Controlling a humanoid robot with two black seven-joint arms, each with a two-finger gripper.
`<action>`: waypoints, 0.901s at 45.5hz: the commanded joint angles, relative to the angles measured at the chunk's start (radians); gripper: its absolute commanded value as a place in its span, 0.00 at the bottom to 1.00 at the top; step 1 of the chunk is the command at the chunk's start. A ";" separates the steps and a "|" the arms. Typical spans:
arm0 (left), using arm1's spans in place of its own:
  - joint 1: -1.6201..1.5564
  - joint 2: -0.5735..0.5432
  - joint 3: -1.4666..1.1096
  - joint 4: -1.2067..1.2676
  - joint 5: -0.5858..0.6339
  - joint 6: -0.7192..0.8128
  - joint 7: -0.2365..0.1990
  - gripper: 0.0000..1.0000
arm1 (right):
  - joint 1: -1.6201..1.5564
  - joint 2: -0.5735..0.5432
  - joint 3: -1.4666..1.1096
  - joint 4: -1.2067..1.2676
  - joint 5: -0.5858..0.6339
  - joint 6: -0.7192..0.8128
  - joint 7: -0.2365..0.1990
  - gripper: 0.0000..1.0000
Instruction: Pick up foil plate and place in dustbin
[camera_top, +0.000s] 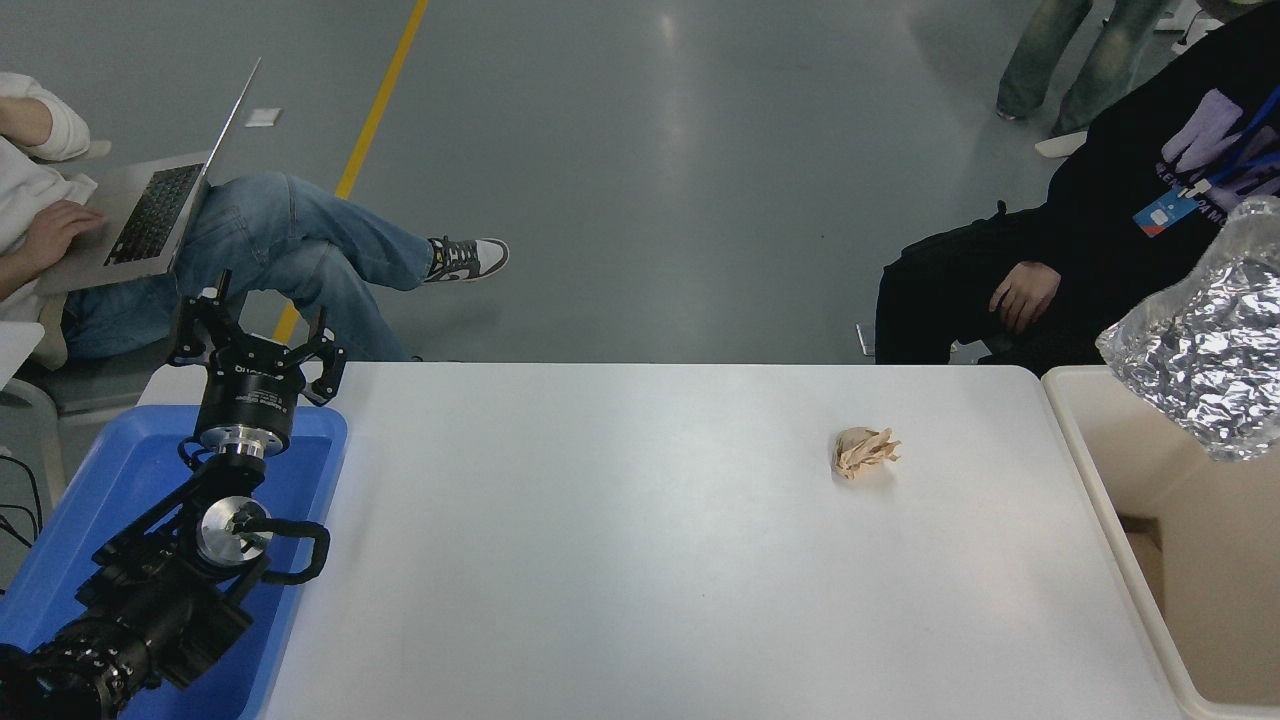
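Observation:
The foil plate (1210, 350), shiny and wrinkled, hangs tilted at the right edge of the picture, above the far end of the beige dustbin (1100, 470). Only part of the plate shows; the rest is cut off by the edge. The right gripper and its arm are out of view beyond that edge, so what holds the plate cannot be seen. The left gripper (255, 335) is open and empty, parked over the blue tray (90, 500) at the lower left.
A small tan paper wad (865, 452) lies on the white table (640, 560) right of centre. A person in black (1090, 240) sits at the far right, a hand on the knee. A person with a laptop (150, 215) sits at the far left.

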 joint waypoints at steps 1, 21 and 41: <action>-0.001 0.000 -0.001 0.000 -0.001 0.000 0.000 0.99 | -0.277 0.059 0.104 -0.122 0.002 -0.218 0.001 0.00; -0.001 0.000 -0.001 0.001 0.001 0.000 0.000 0.99 | -0.645 0.272 0.279 -0.492 0.008 -0.361 0.001 0.00; 0.000 0.000 -0.001 0.000 -0.001 0.000 0.000 0.99 | -0.821 0.403 0.301 -0.728 0.005 -0.407 0.001 0.00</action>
